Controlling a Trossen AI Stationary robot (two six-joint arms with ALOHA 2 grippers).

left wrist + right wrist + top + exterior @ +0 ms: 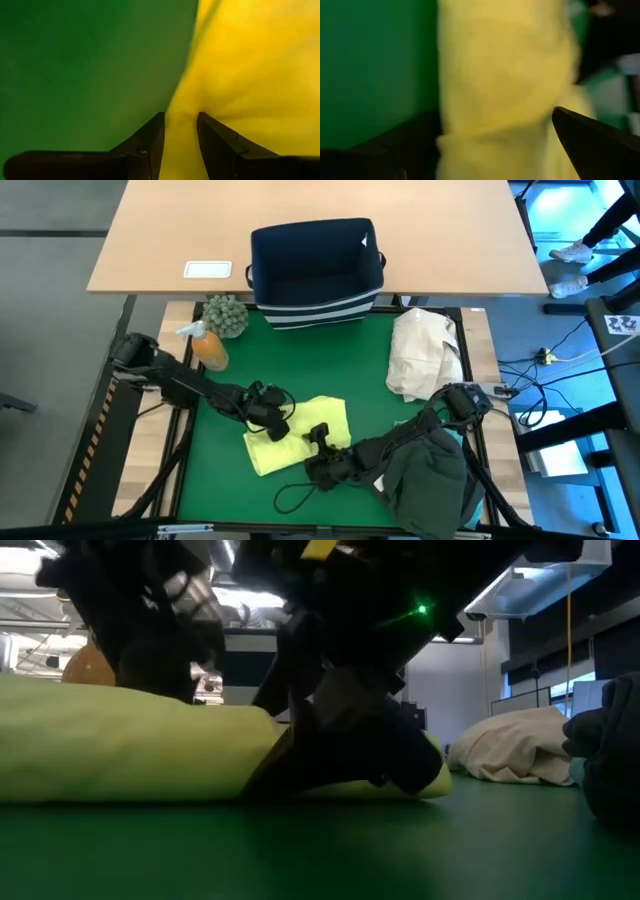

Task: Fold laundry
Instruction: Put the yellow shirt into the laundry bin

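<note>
High view is showing the left gripper pinching the yellow-green shirt mid-mat, seemingly mid-fold; the right gripper is spreading wide over it, needing a fresh edge next.

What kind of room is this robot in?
Probably a lab or workshop, not a home. The robot folds a yellow shirt on a green mat in a metal frame, cables trail across the floor, and ceiling lights hang over open space behind.
</note>
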